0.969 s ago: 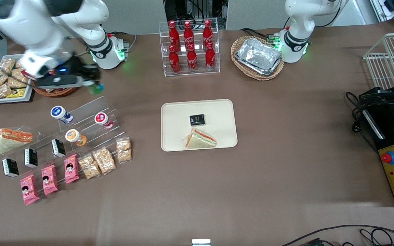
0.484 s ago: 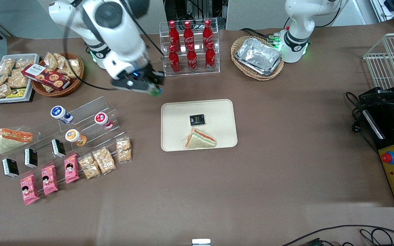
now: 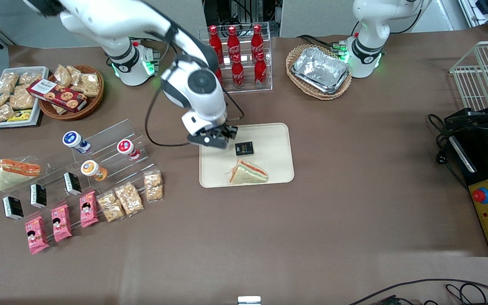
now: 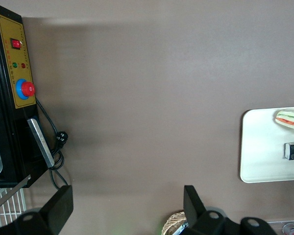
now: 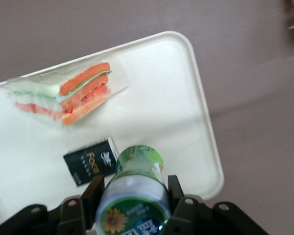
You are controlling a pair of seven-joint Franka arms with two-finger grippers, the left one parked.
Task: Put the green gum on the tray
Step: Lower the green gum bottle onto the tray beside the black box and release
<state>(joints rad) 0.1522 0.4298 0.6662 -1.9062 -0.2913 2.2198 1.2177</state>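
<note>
My right gripper (image 3: 217,139) hangs over the cream-beige tray (image 3: 274,137), above the tray's corner nearest the working arm's base. In the right wrist view the gripper (image 5: 134,192) is shut on the green gum (image 5: 137,183), its fingers (image 5: 94,190) pressing both sides of the white lid. The gum's green body points down at the tray (image 5: 161,98), held above it. In the front view the gum is hidden by the gripper. A wrapped sandwich (image 3: 247,173) and a small black packet (image 3: 244,148) lie on the tray.
A clear rack of red cola bottles (image 3: 234,59) stands just farther from the front camera than the tray. An acrylic stand with blue (image 3: 74,141), red (image 3: 127,149) and orange (image 3: 92,169) canisters and snack packs lies toward the working arm's end. A wicker basket of foil trays (image 3: 319,70) stands near the parked arm.
My right arm has swung from the snack baskets at the working arm's end across to the tray, carrying the green gum with it.
</note>
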